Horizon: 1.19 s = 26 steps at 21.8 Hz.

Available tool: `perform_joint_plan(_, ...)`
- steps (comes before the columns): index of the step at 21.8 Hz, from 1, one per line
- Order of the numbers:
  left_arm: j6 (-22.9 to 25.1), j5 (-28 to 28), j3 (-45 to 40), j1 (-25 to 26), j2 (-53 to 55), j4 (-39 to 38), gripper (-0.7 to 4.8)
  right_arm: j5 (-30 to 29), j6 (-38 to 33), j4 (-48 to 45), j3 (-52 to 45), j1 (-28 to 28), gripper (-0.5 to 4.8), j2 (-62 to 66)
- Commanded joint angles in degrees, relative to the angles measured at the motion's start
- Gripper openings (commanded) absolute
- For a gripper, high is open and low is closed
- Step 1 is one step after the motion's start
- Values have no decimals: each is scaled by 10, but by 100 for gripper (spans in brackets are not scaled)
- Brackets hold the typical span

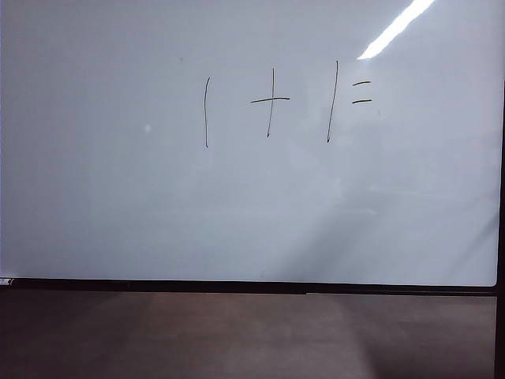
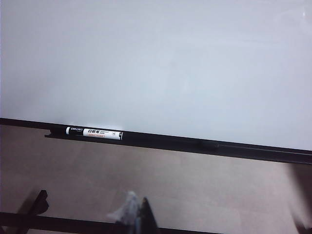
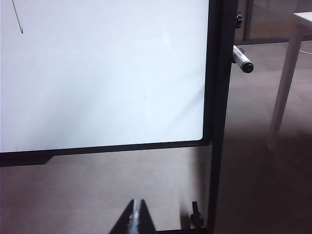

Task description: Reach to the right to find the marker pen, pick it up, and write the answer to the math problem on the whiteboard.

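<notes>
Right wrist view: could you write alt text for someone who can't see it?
A whiteboard with a thin black frame fills most of the picture, and a marker pen sticks out from behind its upright edge post. Low in the frame, the right gripper hangs well short of the pen, its fingers closed together on nothing.

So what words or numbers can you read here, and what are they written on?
"1 + 1 =" handwritten in black on the whiteboard; nothing follows the equals sign.
Label on the marker lying on the board's bottom ledge, left wrist view: "DELI" and "白板笔"; the rest is too small to read.
Marker pen sticking out past the board's right frame: no readable text.
</notes>
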State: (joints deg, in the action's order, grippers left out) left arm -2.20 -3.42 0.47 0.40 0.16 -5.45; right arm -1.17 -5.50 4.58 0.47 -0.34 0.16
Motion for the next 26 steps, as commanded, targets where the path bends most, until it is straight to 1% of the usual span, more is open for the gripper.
perform_joint_plan(1, 2, 2, 0, 1, 1, 2, -4, 0, 0, -15, -2, 1, -5, 0)
perform_joint_plan(8, 2, 2, 0, -1, 1, 1, -5, 0, 0, -14, -2, 0, -5, 0)
perform_joint_plan(10, 2, -10, 0, -27, 1, -5, -4, 0, -1, -13, -2, 1, -5, 0)
perform_joint_plan(11, 2, -22, 0, -68, 1, -13, -4, 0, -1, -12, -2, 1, -5, 0)
perform_joint_plan(12, 2, -27, 0, -91, 1, -17, -4, 0, -1, -12, -2, 1, -5, 0)
perform_joint_plan(13, 2, -34, 0, -151, 1, -27, -4, 0, -7, -11, -2, 1, -5, 0)
perform_joint_plan(14, 2, -34, 0, -180, 1, -31, -4, 0, -15, -10, -2, 1, -5, 0)
perform_joint_plan(15, 2, -33, 0, -248, 1, -35, -4, 0, -50, -9, -2, 1, -5, 0)
perform_joint_plan(16, 2, -32, 0, -280, 1, -37, -4, 0, -62, -7, -2, 1, -4, 0)
perform_joint_plan(17, 2, -32, 0, -348, 1, -37, -4, 0, -70, -3, -2, 1, 5, 0)
perform_joint_plan(18, 2, -30, 0, -377, 1, -37, -4, 0, -70, -1, -2, 1, 4, 0)
perform_joint_plan(19, 2, -29, 0, -433, 1, -37, -4, 0, -70, -1, -2, 1, 4, 0)
perform_joint_plan(21, 2, -28, 0, -490, 1, -37, -4, 0, -70, -7, -2, 1, 4, 0)
perform_joint_plan(23, 2, -28, 0, -508, 1, -37, -4, 0, -79, -30, 2, 1, 3, 0)
perform_joint_plan(25, 2, -31, 0, -507, 1, -37, -4, 5, -89, -51, 25, 0, 3, 0)
perform_joint_plan(26, 2, -31, 0, -507, 1, -37, -4, 18, -89, -58, 36, 0, 3, 0)
